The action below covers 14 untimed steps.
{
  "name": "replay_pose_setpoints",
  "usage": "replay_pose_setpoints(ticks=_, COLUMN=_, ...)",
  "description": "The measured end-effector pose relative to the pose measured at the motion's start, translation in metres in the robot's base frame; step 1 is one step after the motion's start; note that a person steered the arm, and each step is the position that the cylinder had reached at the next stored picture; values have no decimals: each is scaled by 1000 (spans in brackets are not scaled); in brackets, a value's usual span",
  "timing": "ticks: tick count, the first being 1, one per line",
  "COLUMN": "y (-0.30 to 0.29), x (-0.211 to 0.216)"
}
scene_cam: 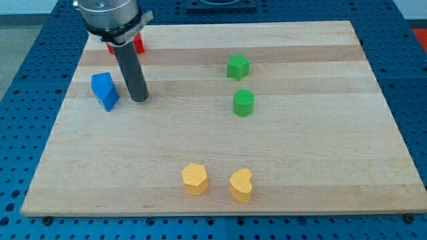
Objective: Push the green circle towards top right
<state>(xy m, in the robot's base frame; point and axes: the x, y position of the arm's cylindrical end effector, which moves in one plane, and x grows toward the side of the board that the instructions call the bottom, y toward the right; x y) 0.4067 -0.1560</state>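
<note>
Green circle (243, 103), where is it? (A)

Middle of the wooden counter (320, 147), a bit right of centre, lying flat, nothing touching it. Green star (237, 67) is just above it, slightly to the view's left, with a gap between them. (B)

And the tool? (A)

Plain dark rod, no jaws, so there is nothing to be apart, together or clamped on anything. My tip (139, 99) is down on the counter at the view's left, just beside the blue block (105, 91), on its right. I can't tell whether they touch. It's well apart from the circle. (B)

Why count it as not started? (A)

My tip is on the far side of the board from the circle. Pushing toward top right needs my tip at the circle's lower left, and it isn't there. My judgement: approach step, nothing pushed yet. (B)

Anything in the lane? (A)

The route across to the circle looks open. The yellow hexagon (195, 179) and yellow heart (241, 185) sit near the bottom edge, below that route. The red block (138, 45) is at top left, mostly hidden behind the arm, so its shape is unclear. (B)

Risk? (A)

The star. It's close above the circle, so a push that goes too vertical would likely clip it. Coming in off-centre could send the round block sideways. (B)

Blue shape? (A)

Angular, maybe pentagon-like, not sure. (B)
</note>
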Motion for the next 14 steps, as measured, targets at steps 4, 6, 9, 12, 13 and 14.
replay_pose_setpoints(ticks=4, y=68, x=-3)
replay_pose_setpoints(ticks=6, y=98, x=10)
replay_pose_setpoints(ticks=9, y=164, x=8)
replay_pose_setpoints(ticks=12, y=184, x=32)
replay_pose_setpoints(ticks=13, y=213, x=37)
replay_pose_setpoints(ticks=14, y=263, x=13)
